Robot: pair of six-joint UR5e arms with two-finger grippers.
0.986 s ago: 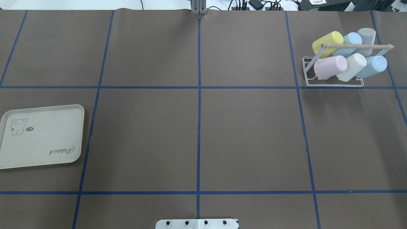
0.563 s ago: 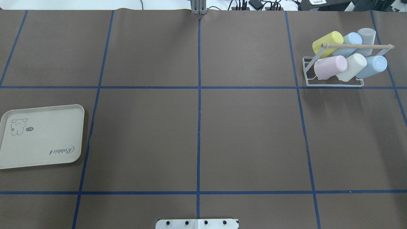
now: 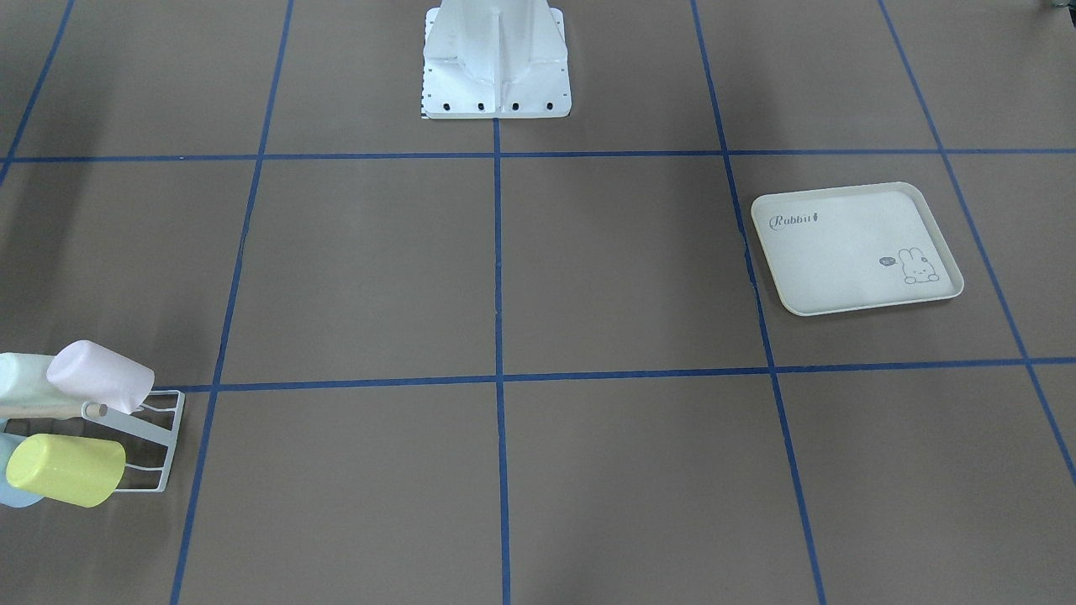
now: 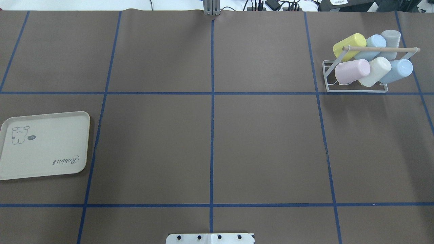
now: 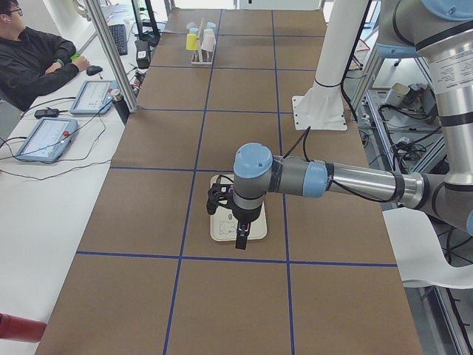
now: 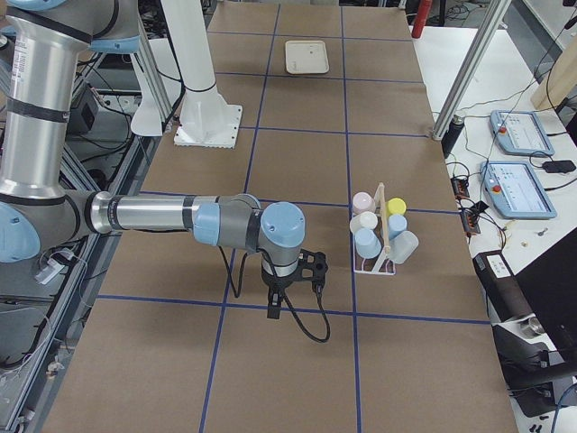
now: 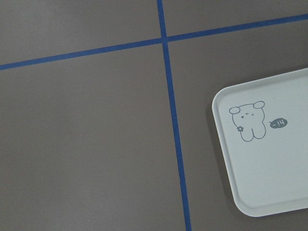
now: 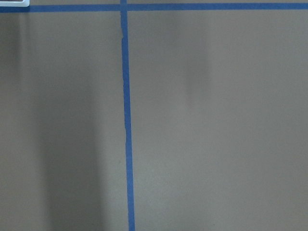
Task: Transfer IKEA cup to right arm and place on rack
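The white wire rack (image 4: 356, 90) with its wooden rod (image 4: 381, 49) stands at the far right of the table. Several IKEA cups lie tilted on its prongs, among them a yellow (image 4: 349, 44), a pink (image 4: 352, 71) and a cream one (image 4: 374, 71). The front-facing view shows the rack (image 3: 174, 441) at its lower left. Only the side views show the grippers. My left gripper (image 5: 238, 235) hangs over the tray, and my right gripper (image 6: 275, 307) hangs left of the rack (image 6: 383, 263). I cannot tell whether either is open or shut.
A cream rabbit-printed tray (image 4: 51, 149) lies at the table's left edge and shows in the left wrist view (image 7: 269, 168). The robot's white base (image 3: 496, 67) stands at the middle of the table's near edge. A seated person (image 5: 33, 59) and tablets are beside the table.
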